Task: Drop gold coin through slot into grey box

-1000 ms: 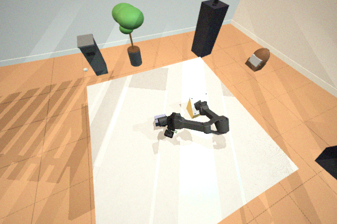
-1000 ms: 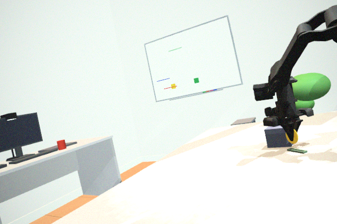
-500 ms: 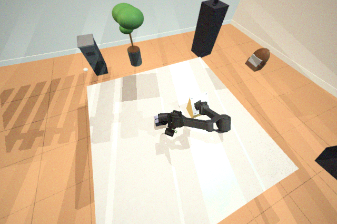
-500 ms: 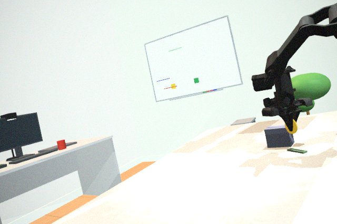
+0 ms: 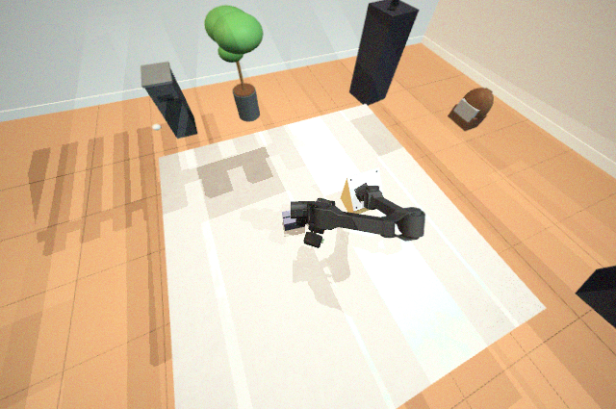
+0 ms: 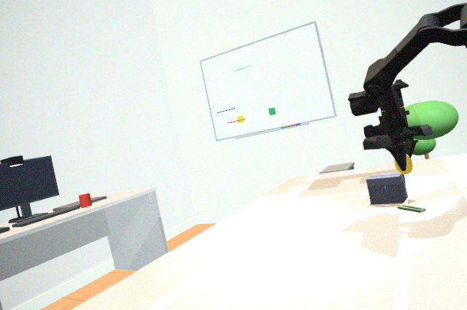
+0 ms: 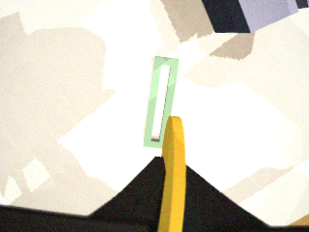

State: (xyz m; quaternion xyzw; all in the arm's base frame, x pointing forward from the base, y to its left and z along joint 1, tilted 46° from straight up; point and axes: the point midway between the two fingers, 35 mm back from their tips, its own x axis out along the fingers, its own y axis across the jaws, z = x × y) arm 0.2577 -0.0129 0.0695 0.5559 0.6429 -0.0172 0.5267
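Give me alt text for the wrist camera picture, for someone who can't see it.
A gold coin is held on edge in the closed black tool, lifted above its green holder, which lies vacant on the pale surface below. A corner of the grey box shows at the top right.

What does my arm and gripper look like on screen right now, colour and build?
The arm is dark charcoal with blocky, angular links and rounded joint housings. No loose cables or markings show. The gripper is black, tapering to a narrow wedge, with a boxy module on its side.
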